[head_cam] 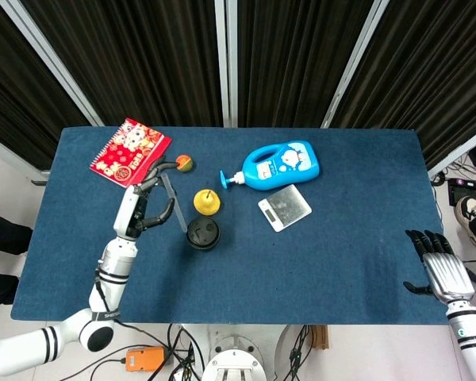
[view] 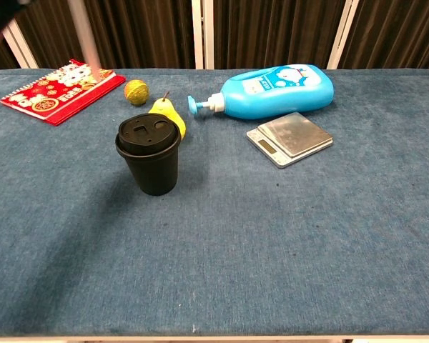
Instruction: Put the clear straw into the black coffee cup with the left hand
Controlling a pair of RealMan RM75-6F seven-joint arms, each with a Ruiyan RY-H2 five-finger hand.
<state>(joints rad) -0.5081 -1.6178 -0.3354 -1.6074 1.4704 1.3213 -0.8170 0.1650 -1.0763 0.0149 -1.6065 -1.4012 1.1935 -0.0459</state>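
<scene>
Head view puts the left hand (head_cam: 145,198) raised over the blue table (head_cam: 357,262), at about nine o'clock from the black coffee cup (head_cam: 202,233) and a little toward ten; its fingers are wrapped round the clear straw (head_cam: 173,202), which runs on a slant from the hand's upper side down toward the cup, its lower end seeming to lie just beside the lid's left edge. Chest view shows only a pale upright streak of the straw (view: 82,32) near the top left corner, high above the cup (view: 150,155) (the hand itself is all but out of that picture). The cup stands upright with its lid on, a yellow pear (head_cam: 207,202) close at its twelve o'clock, a small ball (head_cam: 183,163) further off toward eleven, a red notebook (head_cam: 130,153) beyond at ten. A blue bottle (head_cam: 282,165) lies on its side at one o'clock, with a small scale (head_cam: 284,207) at two. The right hand (head_cam: 442,272) hangs over the table's right edge at about three to four o'clock, fingers spread, holding nothing.

I judge this the carry-and-align step: straw grasped and lifted, not yet in the cup. Next the straw's lower tip needs bringing over the lid's opening, the straw stood nearer upright, then lowered through
</scene>
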